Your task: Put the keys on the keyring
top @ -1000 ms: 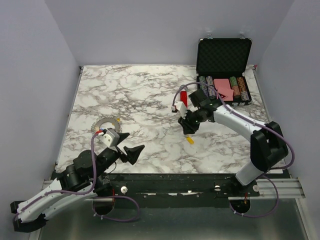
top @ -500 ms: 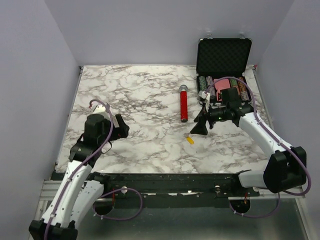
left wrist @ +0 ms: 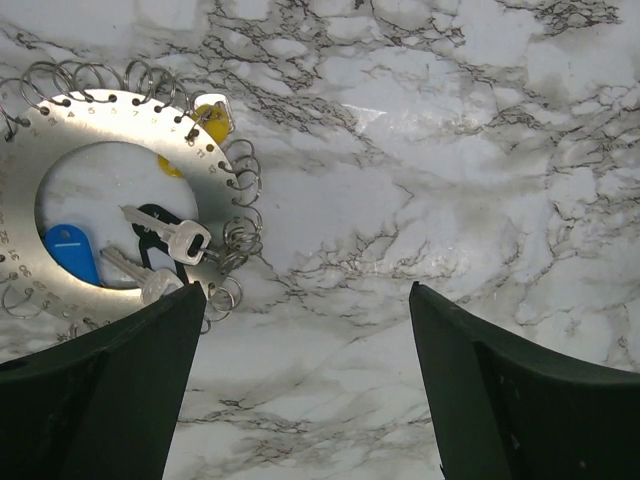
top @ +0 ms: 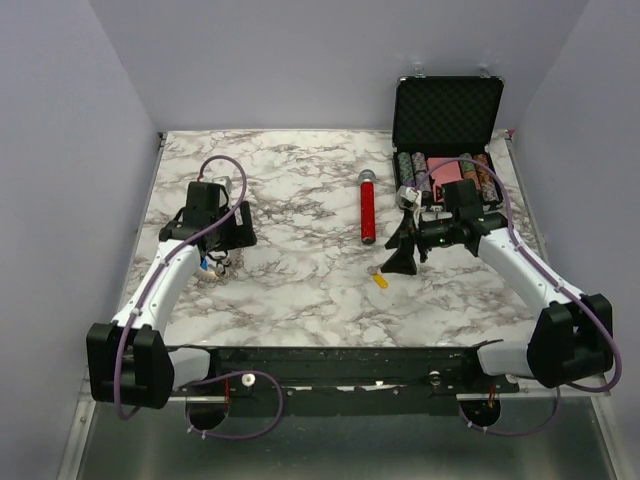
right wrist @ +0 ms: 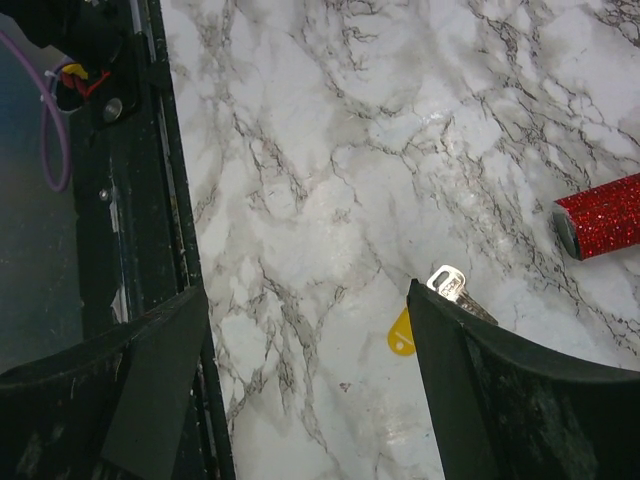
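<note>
The right fingers (right wrist: 500, 400), now spread and empty, have left the glittery red cylinder (top: 368, 212) on the marble desk (top: 300, 300) and hover over a loose yellow-headed silver key (right wrist: 402, 335). The left fingers (left wrist: 100, 400), open too, have swung over the wire-looped silver keyring (left wrist: 110, 120) at the desk's left, likely ready for threading.

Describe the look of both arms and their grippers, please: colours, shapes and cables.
Both the left arm and right arm have white links with black blocky joints. A thin purple cable loops along each. The left gripper and right gripper have two black, wedge-shaped fingers each.
</note>
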Available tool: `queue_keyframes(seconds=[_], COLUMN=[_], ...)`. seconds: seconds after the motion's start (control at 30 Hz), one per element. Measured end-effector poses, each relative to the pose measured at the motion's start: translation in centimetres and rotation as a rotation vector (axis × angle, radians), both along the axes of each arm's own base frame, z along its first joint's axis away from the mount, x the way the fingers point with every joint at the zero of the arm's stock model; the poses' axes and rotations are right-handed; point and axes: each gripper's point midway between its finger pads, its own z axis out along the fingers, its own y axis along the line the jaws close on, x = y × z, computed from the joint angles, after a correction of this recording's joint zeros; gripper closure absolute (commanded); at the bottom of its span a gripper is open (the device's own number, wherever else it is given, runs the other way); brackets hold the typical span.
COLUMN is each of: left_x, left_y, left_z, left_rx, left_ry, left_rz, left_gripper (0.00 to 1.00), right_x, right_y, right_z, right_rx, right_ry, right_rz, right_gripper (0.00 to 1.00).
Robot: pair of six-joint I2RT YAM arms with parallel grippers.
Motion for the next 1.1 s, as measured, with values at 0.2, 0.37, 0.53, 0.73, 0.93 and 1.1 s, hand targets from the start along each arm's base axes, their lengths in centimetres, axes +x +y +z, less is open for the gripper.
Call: queue_keyframes(seconds=[0.2, 0.37, 0.53, 0.73, 0.93, 1.1], left_x=[1.2, 1.1, 1.1, 1.0, 0.8, 0.6], left_y=[0.4, 0.5, 0.6, 0.7, 0.9, 0.9], left_z=[-0.4, -1.8, -2.2, -2.5, -2.9, -3.2], left_rx=[0.038, 0.061, 0.072, 0.082, 0.109, 0.144], left_ry=[0.014, 0.056, 0.069, 0.071, 0.075, 0.077], left_rz=[-0.033, -0.058, -0.071, -0.08, -0.087, -0.101], left_gripper=[0.14, 0.17, 0.17, 0.17, 0.17, 0.17], right_x=[-0.1, -0.1, -0.2, -0.3, -0.4, -0.5], right_y=[0.0, 0.0, 0.1, 0.1, 0.1, 0.2], right_z=[0.5, 0.6, 0.6, 0.6, 0.6, 0.7], right_rx=[0.013, 0.016, 0.021, 0.028, 0.032, 0.038], right_ry=[-0.024, -0.031, -0.035, -0.046, -0.06, -0.068], right_rz=[0.009, 0.015, 0.023, 0.037, 0.053, 0.063], right_gripper=[0.11, 0.11, 0.11, 0.11, 0.11, 0.11])
